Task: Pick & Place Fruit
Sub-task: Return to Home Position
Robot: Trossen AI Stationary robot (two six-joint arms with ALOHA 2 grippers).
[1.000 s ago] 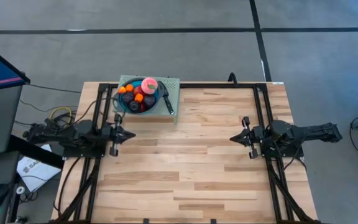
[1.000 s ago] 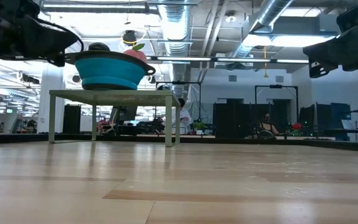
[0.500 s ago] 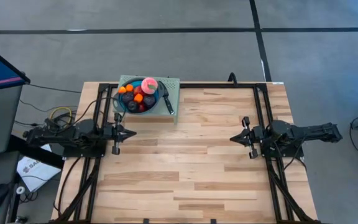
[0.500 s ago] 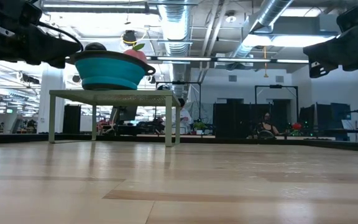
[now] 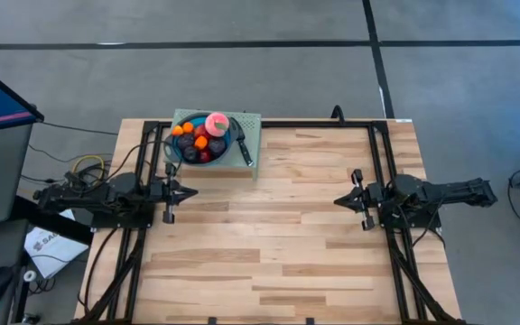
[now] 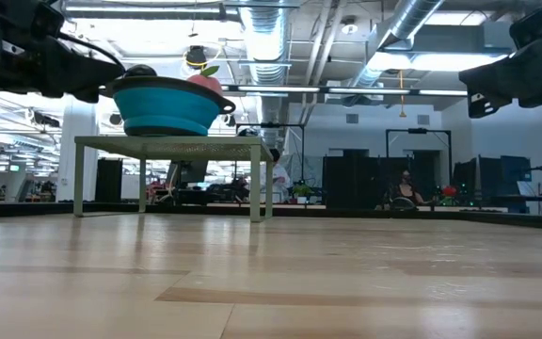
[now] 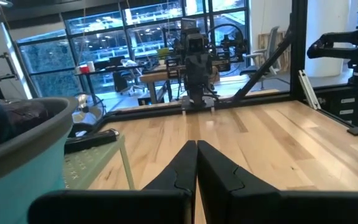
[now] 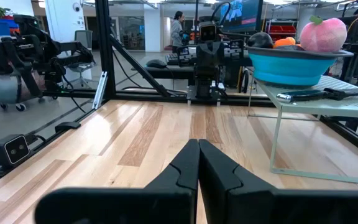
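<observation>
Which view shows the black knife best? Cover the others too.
The right wrist view: the knife lies full length on the shelf beside the blue bowl. The high view shows it small; the left wrist view a dark sliver; the low view hides it.

A grey floor (image 5: 269, 72) with dark lines surrounds the wooden table (image 5: 269, 235). Silver ducts (image 6: 269, 38) run overhead; big windows (image 7: 104, 31) behind.

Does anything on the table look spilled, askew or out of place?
Nothing stands out. The fruit is piled in the blue bowl on the shelf, knife beside it; the left tool and right tool hang shut at the sides of the table.
</observation>
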